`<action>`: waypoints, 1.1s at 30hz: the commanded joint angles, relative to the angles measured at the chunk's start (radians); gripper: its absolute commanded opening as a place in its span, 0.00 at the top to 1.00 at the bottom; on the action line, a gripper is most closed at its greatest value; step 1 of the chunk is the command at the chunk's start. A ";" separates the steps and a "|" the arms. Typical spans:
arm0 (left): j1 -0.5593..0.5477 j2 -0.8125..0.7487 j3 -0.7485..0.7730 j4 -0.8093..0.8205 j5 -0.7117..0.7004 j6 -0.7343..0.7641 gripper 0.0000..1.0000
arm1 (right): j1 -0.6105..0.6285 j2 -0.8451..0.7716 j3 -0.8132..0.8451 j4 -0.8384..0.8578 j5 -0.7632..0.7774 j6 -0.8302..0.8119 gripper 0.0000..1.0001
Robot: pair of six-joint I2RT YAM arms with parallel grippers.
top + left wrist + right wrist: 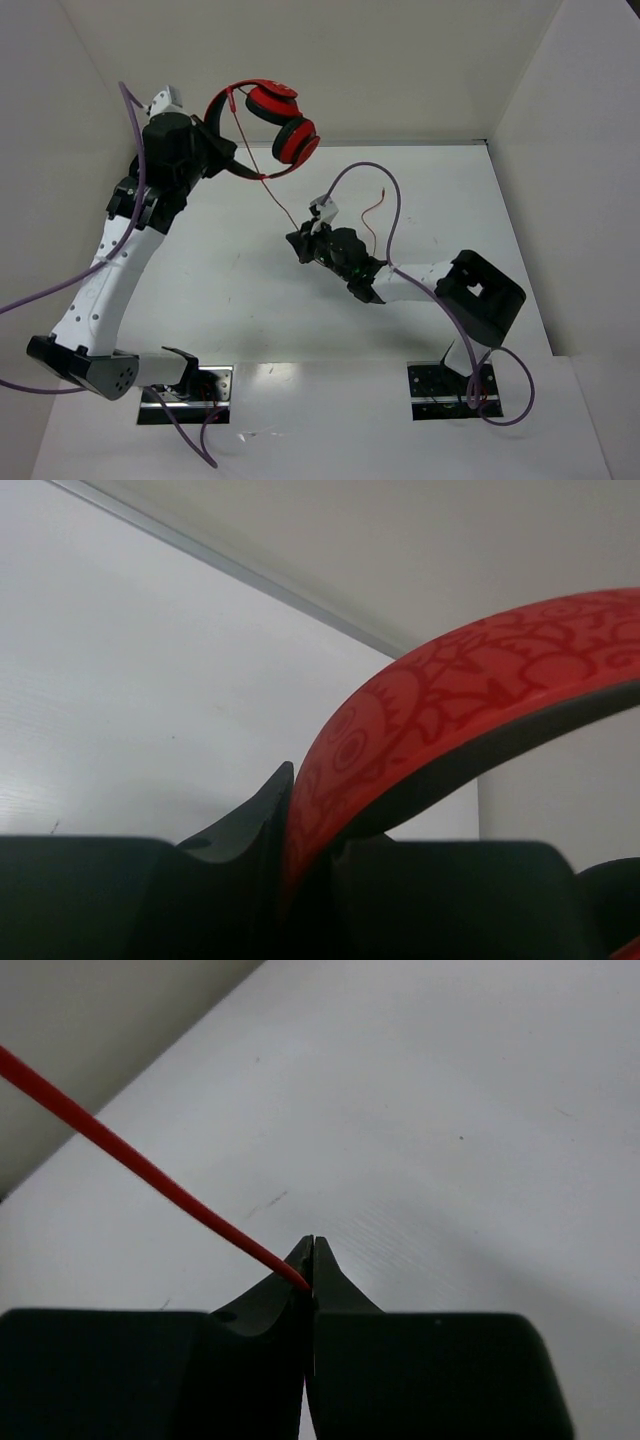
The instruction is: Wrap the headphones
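The left claw clamps the band of the headphones, held aloft at upper left of the top view. The right claw pinches their cord mid-frame. That cord looks taut: further pull may slip it free or strain its joint.

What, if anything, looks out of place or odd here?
Nothing looks damaged or spilled. The one oddity: the headphones are held up by their band in the left gripper, and their cord runs over the band and across them to the shut right gripper.
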 commanded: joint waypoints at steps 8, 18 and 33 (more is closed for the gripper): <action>0.006 -0.148 0.072 0.140 0.059 -0.096 1.00 | -0.010 0.071 0.000 -0.002 0.108 -0.088 0.92; 0.006 -0.191 0.049 0.110 0.121 -0.107 1.00 | -0.043 0.110 0.032 -0.002 0.180 -0.136 1.00; 0.006 -0.354 -0.089 0.031 0.215 -0.103 1.00 | -0.310 0.072 0.095 -0.086 -0.045 -0.146 1.00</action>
